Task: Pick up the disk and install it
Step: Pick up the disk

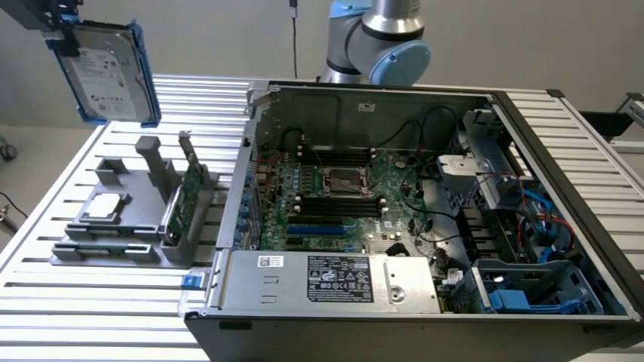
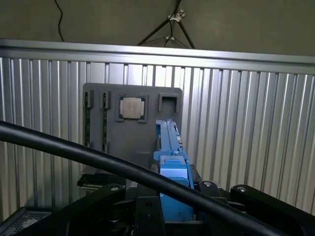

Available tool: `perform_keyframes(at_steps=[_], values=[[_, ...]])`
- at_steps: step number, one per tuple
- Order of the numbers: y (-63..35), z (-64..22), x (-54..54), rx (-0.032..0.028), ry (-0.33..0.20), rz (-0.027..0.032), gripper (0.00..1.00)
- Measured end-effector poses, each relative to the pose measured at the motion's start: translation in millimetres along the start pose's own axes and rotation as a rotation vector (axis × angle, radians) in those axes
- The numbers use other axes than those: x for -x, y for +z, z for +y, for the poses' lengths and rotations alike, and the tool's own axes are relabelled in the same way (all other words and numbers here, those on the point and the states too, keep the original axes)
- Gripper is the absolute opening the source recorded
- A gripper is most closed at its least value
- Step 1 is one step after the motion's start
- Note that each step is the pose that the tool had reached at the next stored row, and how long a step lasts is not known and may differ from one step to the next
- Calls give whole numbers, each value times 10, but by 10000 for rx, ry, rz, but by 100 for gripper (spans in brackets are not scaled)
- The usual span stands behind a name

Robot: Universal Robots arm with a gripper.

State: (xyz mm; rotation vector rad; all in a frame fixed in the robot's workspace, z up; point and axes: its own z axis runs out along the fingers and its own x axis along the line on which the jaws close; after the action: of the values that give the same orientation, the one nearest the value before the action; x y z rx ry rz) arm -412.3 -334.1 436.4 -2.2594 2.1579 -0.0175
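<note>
Blue plastic framed the disk (image 1: 105, 72), and my pincer (image 1: 60, 26) was clamped on its upper end, so that it hung nearly upright, label facing out, high over the table (image 1: 101, 309). In the wrist view the blue frame (image 2: 172, 167) ran edge-on between my fingers, which I judged a firm hold across its thin sides.

Below it lay the grey holder (image 1: 101, 256), well apart from the disk. It carried a square chip (image 1: 105, 207) in its pocket and a green card (image 1: 191, 192) standing on edge in a slot. The card and a grey post (image 1: 153, 162) were the tallest edges beneath the load; the disk hung above both with open air between.

Toward the exterior view's right stood the open computer case (image 1: 332, 279), lid off, its near rim the one edge between disk and interior. The disk was not installed. A black cable (image 2: 74, 152) crossed in front of the wrist camera, touching nothing I could see.
</note>
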Motion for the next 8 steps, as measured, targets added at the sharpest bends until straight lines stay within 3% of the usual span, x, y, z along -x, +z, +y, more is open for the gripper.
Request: perform_keyframes(at_steps=[8], values=[[-134,-247,-53,1,-60,-1,33]])
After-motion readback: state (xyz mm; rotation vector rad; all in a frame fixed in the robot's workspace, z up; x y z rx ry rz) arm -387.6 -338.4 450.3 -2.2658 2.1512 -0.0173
